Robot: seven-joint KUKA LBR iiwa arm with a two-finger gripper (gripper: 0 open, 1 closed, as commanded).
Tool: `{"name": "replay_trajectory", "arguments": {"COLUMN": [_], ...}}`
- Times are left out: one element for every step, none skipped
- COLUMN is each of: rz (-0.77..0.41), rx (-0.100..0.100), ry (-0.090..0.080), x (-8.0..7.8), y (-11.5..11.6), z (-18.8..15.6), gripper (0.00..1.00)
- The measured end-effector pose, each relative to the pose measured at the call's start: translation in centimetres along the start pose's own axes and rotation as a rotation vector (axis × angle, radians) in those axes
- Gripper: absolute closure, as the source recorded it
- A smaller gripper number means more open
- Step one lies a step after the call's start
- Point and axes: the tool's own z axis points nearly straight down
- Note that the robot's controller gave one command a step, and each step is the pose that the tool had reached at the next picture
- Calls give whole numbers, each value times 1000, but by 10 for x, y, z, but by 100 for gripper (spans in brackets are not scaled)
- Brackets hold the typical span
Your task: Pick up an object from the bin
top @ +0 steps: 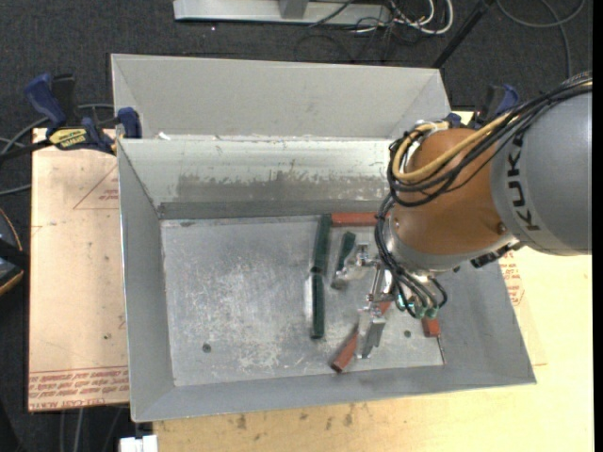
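Scuffed grey metal makes up the bin (236, 347), with its left half nearly bare. We see the gripper (370, 320) low over the right side, under the arm's orange cover, and we cannot tell whether the claw is apart or together. A reddish-brown stub (345, 354) lies at its near-left tip. A long dark green pen (317, 285) lies just to the left and a small red piece (431, 328) to the right. We judge the stub the likely target. It lies slanted, close to the near wall, so a closing claw may push it aside.
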Motion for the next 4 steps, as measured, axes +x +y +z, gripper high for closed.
{"name": "replay_trajectory", "arguments": {"rz": [1,-98,-98,-102], "rx": [0,0,0,1], "ry": [-8,-21,-21,-11], "x": [-2,10,10,8], "y": [0,-25,-25,-7], "z": [-4,89,89,-53], "gripper": [0,100,100,100]}}
